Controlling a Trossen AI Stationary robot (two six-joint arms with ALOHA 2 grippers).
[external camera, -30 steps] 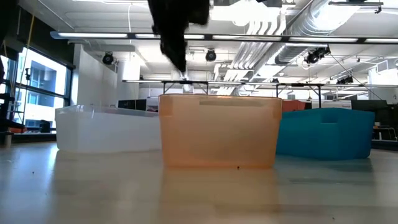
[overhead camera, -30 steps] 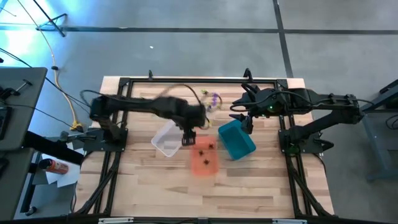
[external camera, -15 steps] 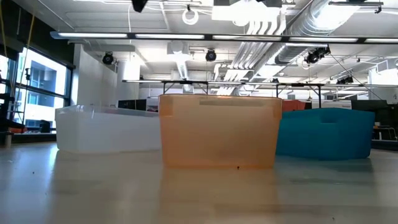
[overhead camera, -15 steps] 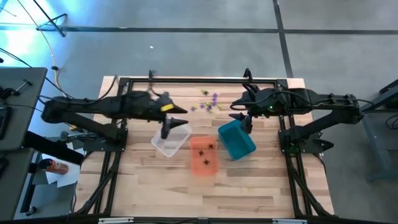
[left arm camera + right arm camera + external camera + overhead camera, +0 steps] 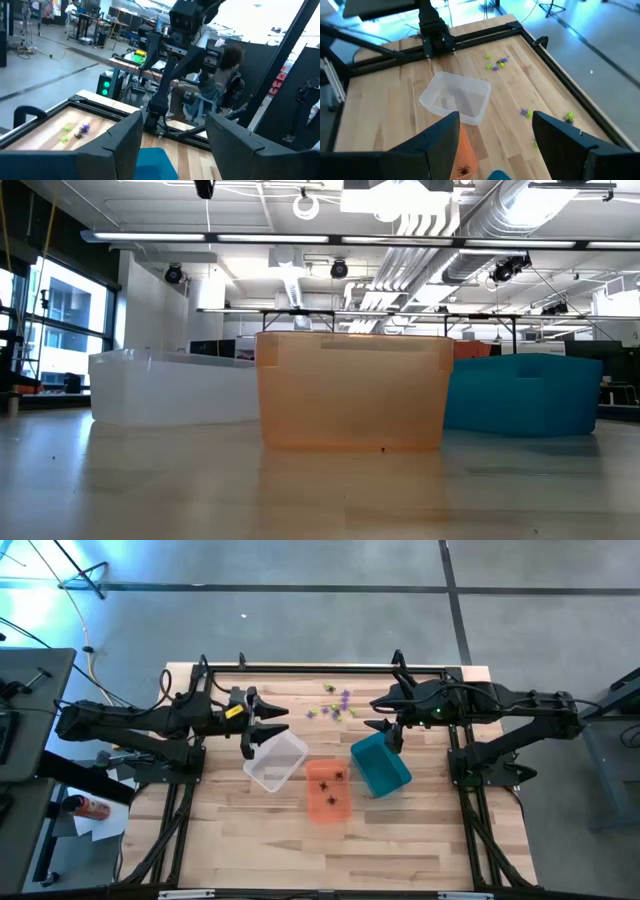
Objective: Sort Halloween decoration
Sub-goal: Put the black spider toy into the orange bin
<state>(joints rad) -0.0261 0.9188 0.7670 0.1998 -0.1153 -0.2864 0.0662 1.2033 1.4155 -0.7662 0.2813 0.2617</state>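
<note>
The Halloween decoration is a scatter of tiny purple and green spiky trinkets [image 5: 336,705] lying on the wood near the table's far edge; they also show in the right wrist view [image 5: 498,62] and the left wrist view [image 5: 75,131]. Three black ones [image 5: 332,787] lie in the orange bin [image 5: 327,802]. My left gripper [image 5: 265,730] hangs open and level above the table's left part, beside the clear bin [image 5: 277,762], with nothing between its fingers [image 5: 125,145]. My right gripper [image 5: 381,718] hangs open above the teal bin's [image 5: 381,766] far end, and it too holds nothing [image 5: 495,131].
The clear, orange and teal bins stand in a row across the table's middle, as the low view shows [image 5: 350,392]. A black frame [image 5: 320,668] runs along the table's far edge and sides. Bare wood lies toward the near edge [image 5: 330,855]. A person [image 5: 222,75] sits beyond the table's right side.
My left gripper has drawn back from above the orange bin toward the table's left edge, rising a good way. It has tipped from pointing down to pointing level. The bins and trinkets have stayed where they were.
</note>
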